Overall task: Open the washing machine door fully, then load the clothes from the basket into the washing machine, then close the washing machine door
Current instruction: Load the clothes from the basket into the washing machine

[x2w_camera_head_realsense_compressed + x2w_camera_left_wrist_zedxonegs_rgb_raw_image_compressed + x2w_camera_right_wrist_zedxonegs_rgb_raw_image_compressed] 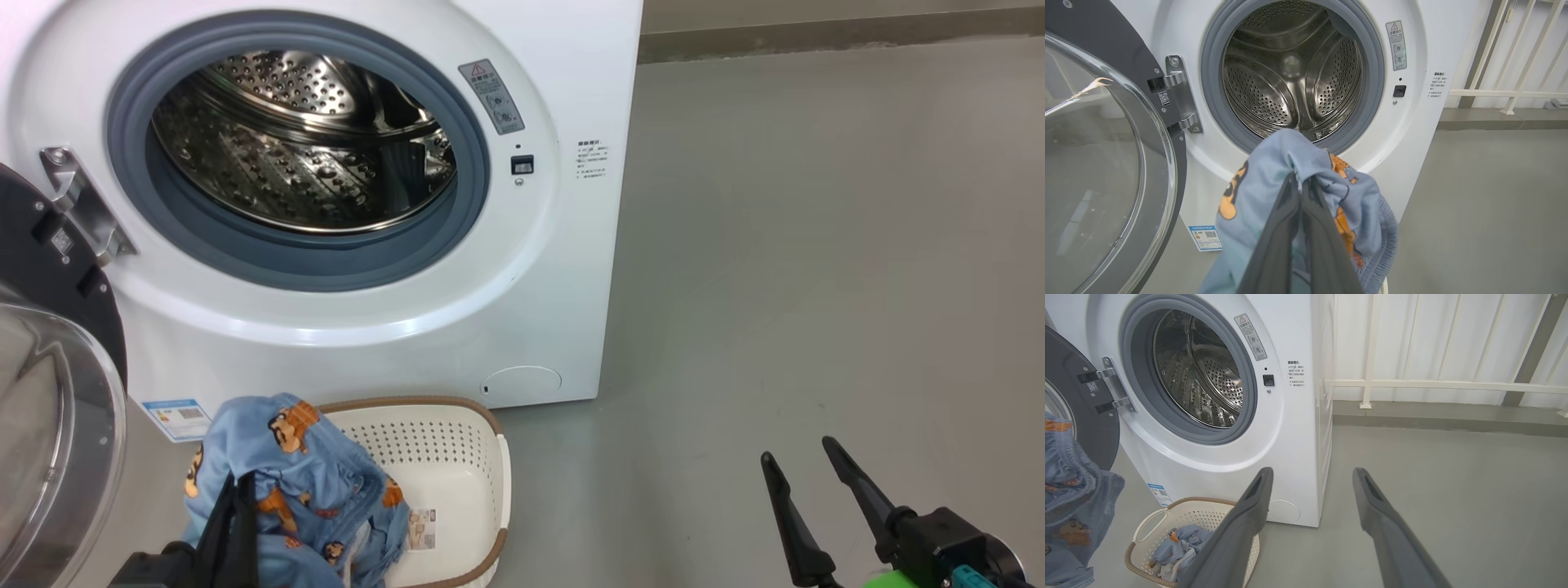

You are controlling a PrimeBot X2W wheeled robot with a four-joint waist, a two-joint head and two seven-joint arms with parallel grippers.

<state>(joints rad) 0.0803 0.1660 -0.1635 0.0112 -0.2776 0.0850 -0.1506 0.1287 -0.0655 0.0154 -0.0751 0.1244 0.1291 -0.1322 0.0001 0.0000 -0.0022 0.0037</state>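
Observation:
The white washing machine (539, 269) stands with its steel drum (310, 147) exposed. The washing machine door (49, 384) is swung out to the left on its hinge (1175, 94). My left gripper (235, 490) is shut on light blue clothes (302, 474) with orange figures and holds them above the left end of the cream basket (445, 453). In the left wrist view the clothes (1274, 167) hang just below the drum opening, draped over my gripper (1300, 183). More blue clothes (1180, 547) lie in the basket (1188, 500). My right gripper (798, 449) is open over the bare floor, right of the machine.
The grey floor (816, 245) stretches to the right of the machine. A low kerb (1433, 416) and a white railing (1412, 384) run along the back. The basket sits against the machine's lower front, near the round flap (522, 381).

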